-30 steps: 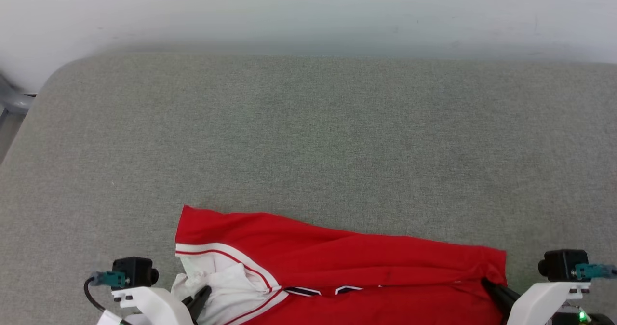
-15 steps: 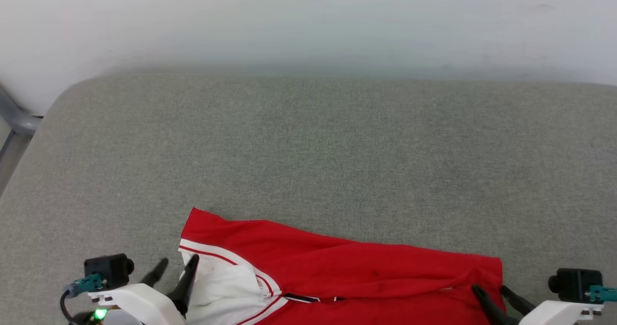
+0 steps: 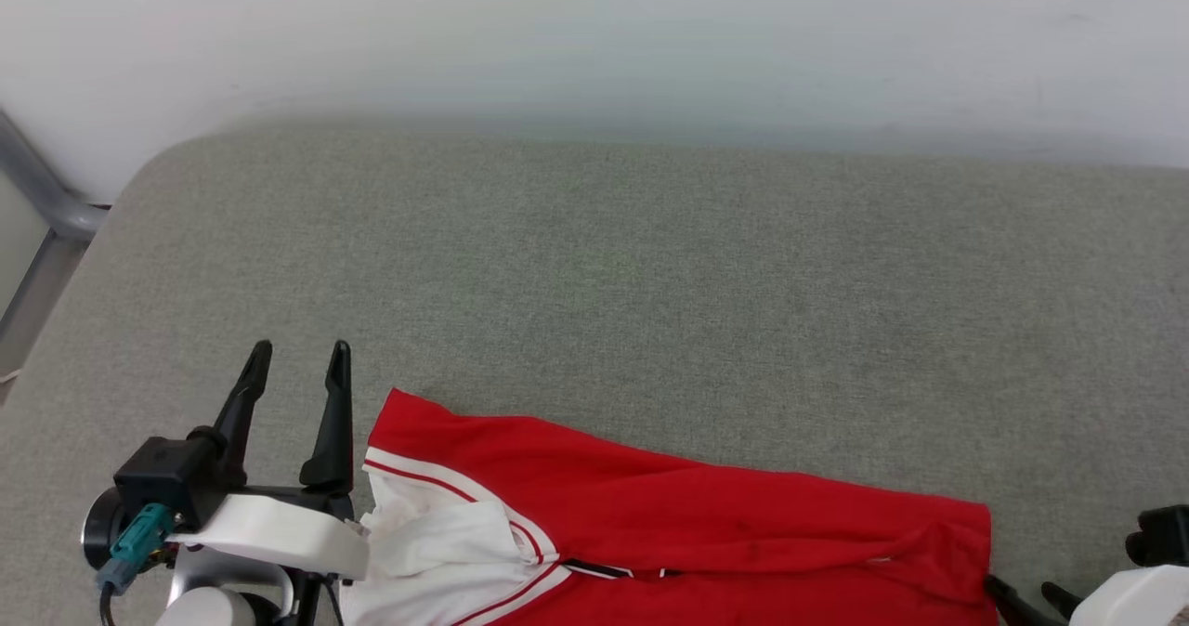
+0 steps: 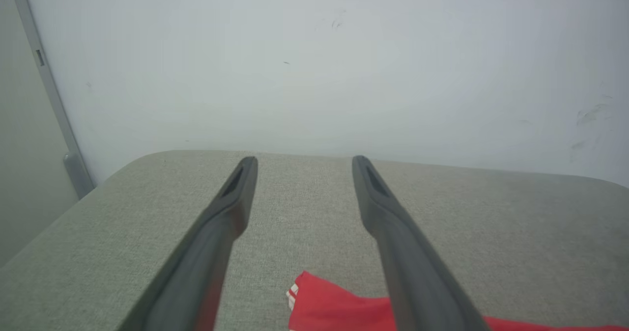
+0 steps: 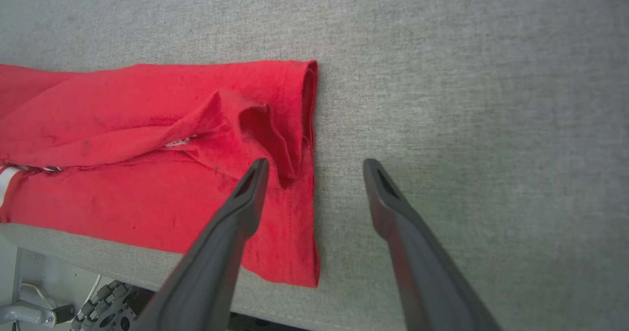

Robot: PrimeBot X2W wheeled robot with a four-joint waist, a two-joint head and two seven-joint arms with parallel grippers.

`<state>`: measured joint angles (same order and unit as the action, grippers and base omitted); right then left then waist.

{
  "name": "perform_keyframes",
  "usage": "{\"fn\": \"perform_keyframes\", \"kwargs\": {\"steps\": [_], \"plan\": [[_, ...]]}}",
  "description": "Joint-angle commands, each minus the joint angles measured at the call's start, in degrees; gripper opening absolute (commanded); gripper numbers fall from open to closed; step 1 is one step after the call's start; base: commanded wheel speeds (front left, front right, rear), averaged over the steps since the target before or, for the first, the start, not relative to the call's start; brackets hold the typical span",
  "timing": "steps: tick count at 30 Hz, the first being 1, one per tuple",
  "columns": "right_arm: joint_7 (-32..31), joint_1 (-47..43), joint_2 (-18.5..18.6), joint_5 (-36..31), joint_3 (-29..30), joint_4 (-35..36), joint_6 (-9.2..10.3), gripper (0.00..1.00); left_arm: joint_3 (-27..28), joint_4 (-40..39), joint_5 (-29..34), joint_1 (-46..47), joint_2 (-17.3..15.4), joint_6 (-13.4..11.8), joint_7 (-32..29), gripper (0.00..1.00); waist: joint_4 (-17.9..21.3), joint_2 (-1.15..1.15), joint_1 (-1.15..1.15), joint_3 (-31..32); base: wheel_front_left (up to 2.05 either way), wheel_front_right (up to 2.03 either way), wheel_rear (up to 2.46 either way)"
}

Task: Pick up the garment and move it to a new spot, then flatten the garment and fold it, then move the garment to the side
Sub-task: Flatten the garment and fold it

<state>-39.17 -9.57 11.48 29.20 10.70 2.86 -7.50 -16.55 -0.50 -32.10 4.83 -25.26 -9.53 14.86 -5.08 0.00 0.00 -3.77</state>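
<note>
In the head view, the red jersey-style shirt of soft cloth (image 3: 706,515) runs off the bottom edge, its lower part unseen. Its black-and-white lettering (image 3: 604,569) is a thin sliver inside a fold, unreadable. The left arm's white wrist shell (image 3: 279,533) covers part of a white sleeve (image 3: 437,552). The right gripper (image 3: 1022,589) is cut by the lower right corner, with its dark fingertips and part of its white shell in frame. In the right wrist view, a dark treaded wheel (image 5: 105,311) is half hidden under the grey table (image 5: 442,75) edge.

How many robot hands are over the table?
2. The left hand hovers at the lower left, beside the white sleeve of the shirt. The right hand is at the lower right, at the shirt's red end. Both stand open.
</note>
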Motion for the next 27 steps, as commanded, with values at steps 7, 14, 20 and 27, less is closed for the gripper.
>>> {"fn": "perform_keyframes", "kwargs": {"steps": [7, 14, 20, 27], "plan": [[-1.26, 2.85, -1.67, 0.36, -3.04, -3.39, 0.02, 1.00, -0.26, -3.50, 3.99, -0.45, 3.47, -0.10, 0.42, 1.00, -2.45, 0.00, 0.00, -3.11, 0.00, 0.00, 0.00], [-2.72, 3.42, -3.26, 1.12, -4.59, -7.72, 0.02, 1.00, -0.29, -4.07, 6.00, -0.52, 5.23, 0.86, 0.38, 1.00, -3.24, 0.00, 0.00, -4.84, 0.00, 0.00, 0.00], [-2.64, 4.49, -2.88, 2.86, -7.06, -9.11, 0.02, 0.00, 0.70, -3.07, 7.08, -0.97, 6.40, 1.78, 0.38, 1.00, -2.62, 0.00, 0.00, -4.97, 0.00, 0.00, 0.00], [0.02, 6.86, 0.67, 4.83, -7.91, -7.02, 0.02, 0.00, 1.72, -1.51, 8.76, -2.88, 6.63, 2.06, 0.38, 1.00, 0.17, 0.00, 0.00, -2.17, 0.00, 0.00, 0.00]]}}
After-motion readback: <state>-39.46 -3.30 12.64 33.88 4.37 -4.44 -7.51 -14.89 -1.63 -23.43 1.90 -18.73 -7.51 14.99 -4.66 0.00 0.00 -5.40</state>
